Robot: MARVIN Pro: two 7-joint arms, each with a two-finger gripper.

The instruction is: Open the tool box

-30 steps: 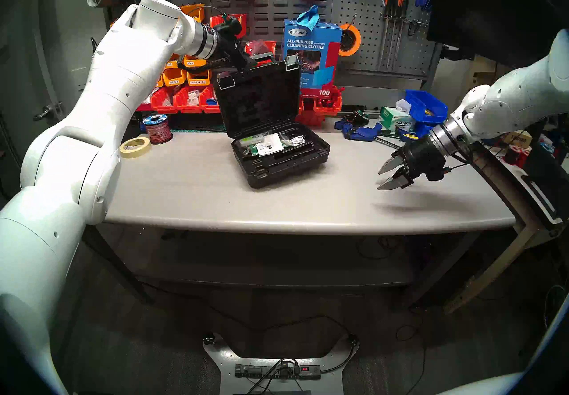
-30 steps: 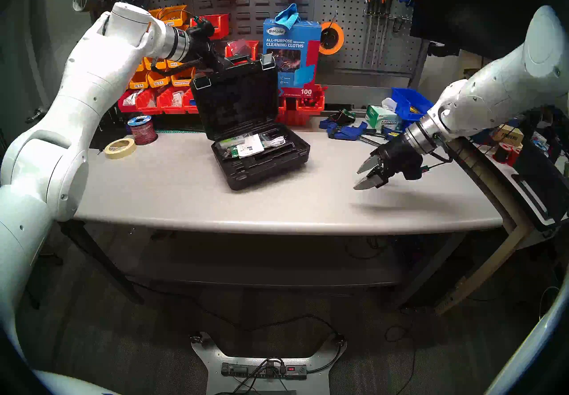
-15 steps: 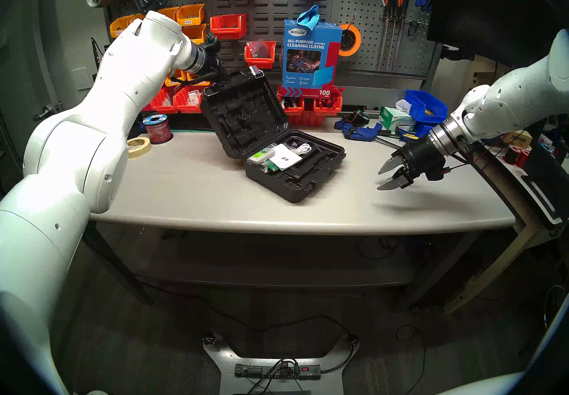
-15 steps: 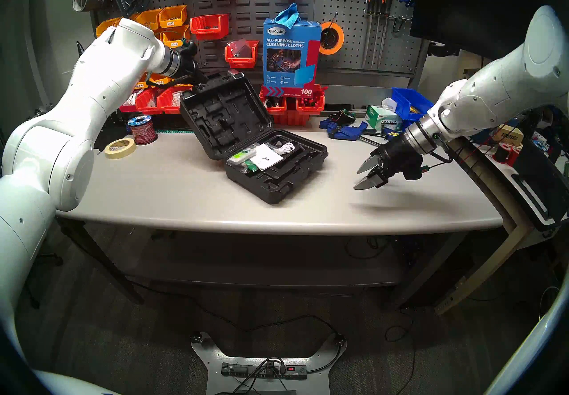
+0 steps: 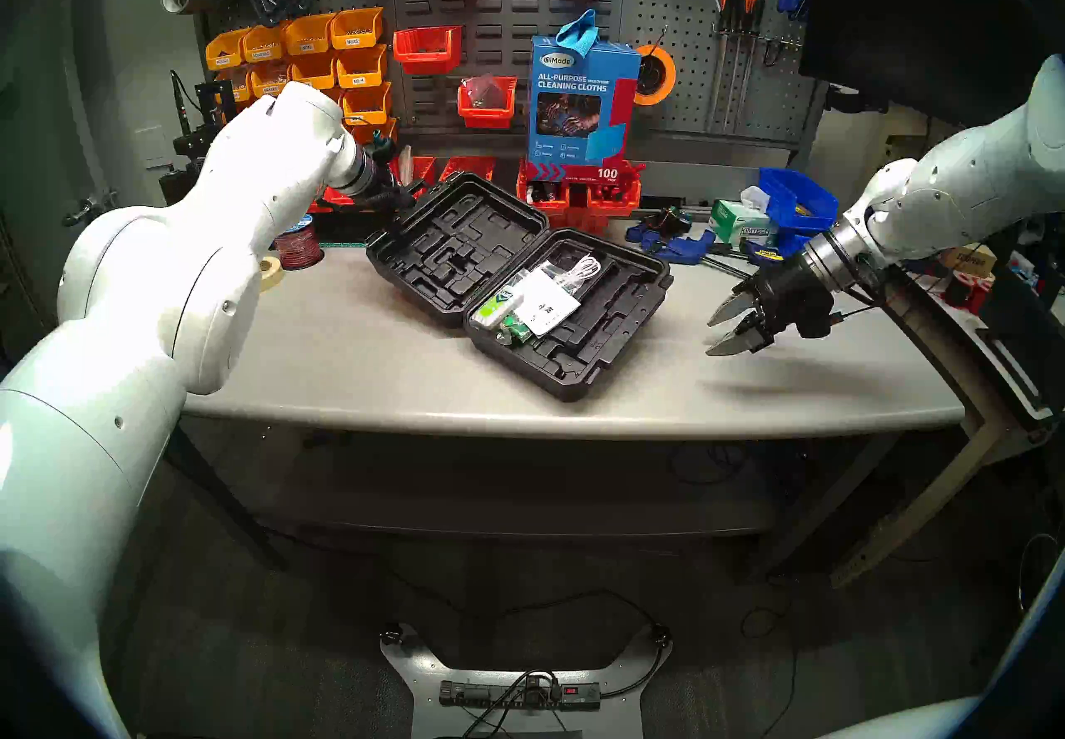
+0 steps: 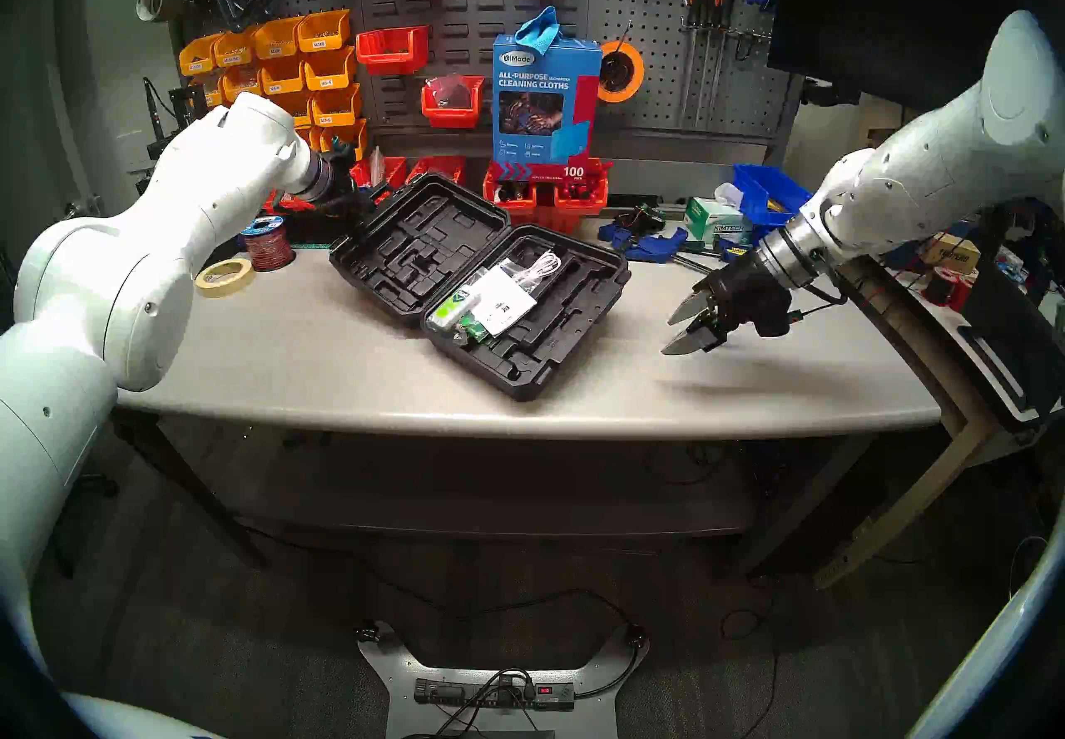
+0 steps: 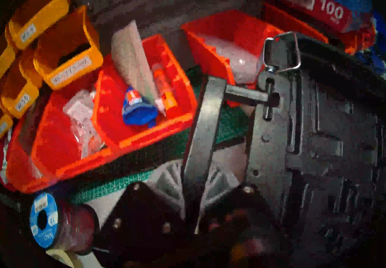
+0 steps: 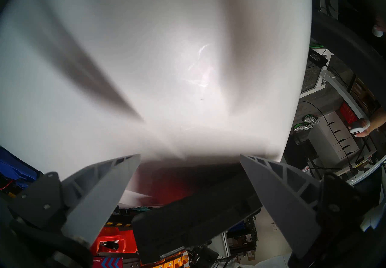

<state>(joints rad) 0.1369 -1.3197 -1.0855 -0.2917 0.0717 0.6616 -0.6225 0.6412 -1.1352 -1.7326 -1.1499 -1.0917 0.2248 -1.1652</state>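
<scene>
The black tool box (image 5: 605, 317) lies open in the middle of the grey table (image 5: 357, 363). Its lid (image 5: 461, 248) is laid back almost flat toward the rear left, showing the moulded interior. White papers, a cable and a green packet (image 5: 536, 300) rest in the base. My left gripper (image 5: 403, 199) is shut on the lid's black handle (image 7: 205, 125), with a silver latch (image 7: 282, 52) just beyond it. My right gripper (image 5: 720, 331) hovers open above the table's right side, well apart from the box, with nothing between its fingers (image 8: 100, 194).
Red bins (image 5: 576, 199) and the blue cleaning-cloths box (image 5: 582, 104) stand right behind the lid. A wire spool (image 5: 297, 245) and tape roll (image 5: 271, 274) sit at the rear left. Blue clamps (image 5: 674, 245), a Kimtech box (image 5: 743, 222) and a blue bin (image 5: 798, 208) crowd the rear right.
My left gripper has come down and to the left with the handle, swinging the lid from upright to nearly flat. The base has turned and slid toward the front right. The right arm stayed still.
</scene>
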